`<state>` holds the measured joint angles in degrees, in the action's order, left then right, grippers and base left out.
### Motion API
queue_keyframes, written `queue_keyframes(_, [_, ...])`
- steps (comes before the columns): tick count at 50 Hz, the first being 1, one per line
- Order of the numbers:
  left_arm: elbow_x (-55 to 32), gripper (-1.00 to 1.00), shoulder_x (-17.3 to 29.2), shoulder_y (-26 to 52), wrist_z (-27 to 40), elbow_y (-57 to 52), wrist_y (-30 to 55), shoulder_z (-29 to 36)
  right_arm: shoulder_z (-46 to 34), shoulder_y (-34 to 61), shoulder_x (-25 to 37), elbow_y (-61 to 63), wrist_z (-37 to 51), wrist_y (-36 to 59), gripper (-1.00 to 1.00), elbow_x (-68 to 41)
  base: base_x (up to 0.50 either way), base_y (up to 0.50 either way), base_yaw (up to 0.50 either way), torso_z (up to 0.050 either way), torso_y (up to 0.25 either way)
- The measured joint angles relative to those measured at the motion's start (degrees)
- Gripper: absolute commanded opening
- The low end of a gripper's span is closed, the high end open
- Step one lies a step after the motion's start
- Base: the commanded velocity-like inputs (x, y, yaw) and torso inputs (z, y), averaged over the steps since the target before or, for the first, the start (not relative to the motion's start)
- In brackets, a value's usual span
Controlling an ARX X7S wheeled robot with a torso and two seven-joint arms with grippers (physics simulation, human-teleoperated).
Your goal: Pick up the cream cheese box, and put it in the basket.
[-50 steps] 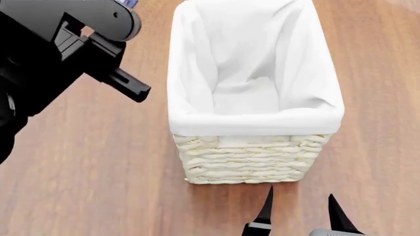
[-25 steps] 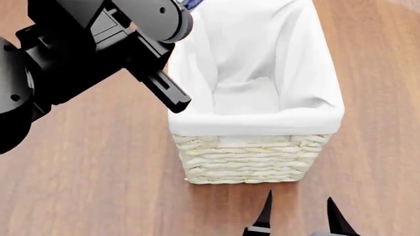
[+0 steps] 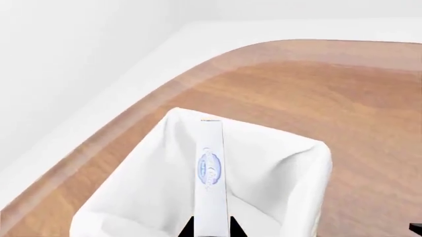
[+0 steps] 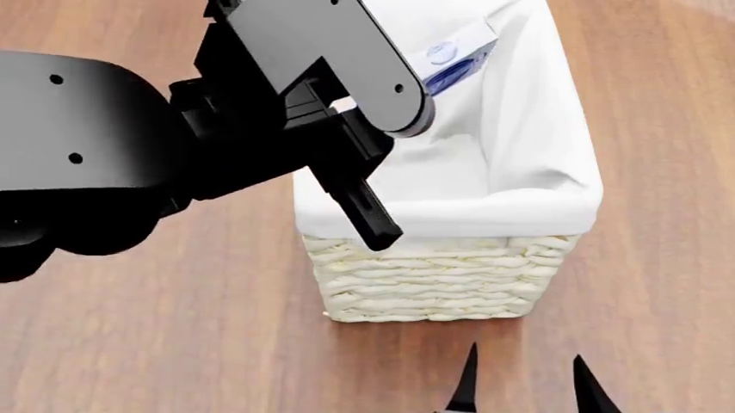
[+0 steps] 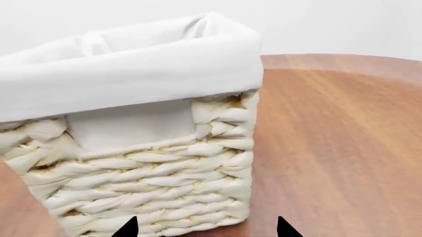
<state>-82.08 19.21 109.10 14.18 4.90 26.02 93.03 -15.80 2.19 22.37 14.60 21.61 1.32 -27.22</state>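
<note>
Already the pick-up looks done: the left gripper [image 3: 211, 232] is closed on the cream cheese box [image 4: 457, 58], its two black fingertips pinching the near end of the thin carton, as the left wrist view shows edge-on. That view puts the carton [image 3: 212, 173] directly above the white cloth liner [image 3: 277, 173] of the basket [image 4: 436, 275], with the blue oval print facing the camera. From the head view the box pokes out past the dark bulk of the left arm [image 4: 172, 146], held in the air over the basket's far half, not yet resting on the liner.

What is left, as I judge it, is the lowering and the release: the carton should come down inside the walls before the fingers part, so it does not tip over the folded rim.

Meanwhile the right gripper [image 4: 522, 383] sits low near the desk's near edge, just short of the basket's woven front wall [image 5: 151, 197]; its black fingertips stand apart with nothing between them. The wooden desk [image 4: 138, 344] curves away at its far edge in the left wrist view.
</note>
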Motion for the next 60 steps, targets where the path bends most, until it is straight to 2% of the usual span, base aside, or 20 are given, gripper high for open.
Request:
queue_keyframes(16, [4.25, -1.0, -4.86, -3.5, 0.72, 9.83, -2.47, 1.1, 0.07, -1.12, 0.39, 0.4, -0.41, -1.38, 1.0, -0.16, 0.0, 0.0, 0.0, 0.0, 0.001])
queue_keyframes(17, [4.5, 1.0, -5.22, -3.78, 0.73, 10.67, -2.56, 1.24, 0.08, -1.18, 0.41, 0.44, -0.43, -1.46, 1.0, -0.16, 0.0, 0.0, 0.0, 0.0, 0.0])
queue_keyframes(27, [5.88, 1.0, -7.14, -5.42, 0.77, 16.13, -3.62, 0.82, 0.13, -1.63, 0.62, 0.57, -0.56, -2.14, 1.0, -0.19, 0.0, 0.0, 0.0, 0.0, 0.001])
queue_keyframes(37, [5.49, 1.0, -6.36, -5.61, 1.41, 16.54, -3.78, -0.24, 0.12, -1.82, 0.83, 0.92, -0.35, -2.26, 1.0, -0.18, 0.0, 0.0, 0.0, 0.0, 0.0])
queue_keyframes(50, [4.31, 1.0, -2.92, -5.42, 3.03, 12.6, -4.1, -1.91, -0.61, -1.19, 0.55, 0.13, -0.16, -2.2, 1.0, 0.67, 0.0, 0.0, 0.0, 0.0, 0.0])
queue_keyframes(60, [3.9, 1.0, 2.65, -4.5, 8.6, 2.75, -4.87, -3.71, 0.97, -0.05, 2.04, 3.37, 2.55, 0.43, 1.0, 0.54, 0.0, 0.0, 0.0, 0.0, 0.0])
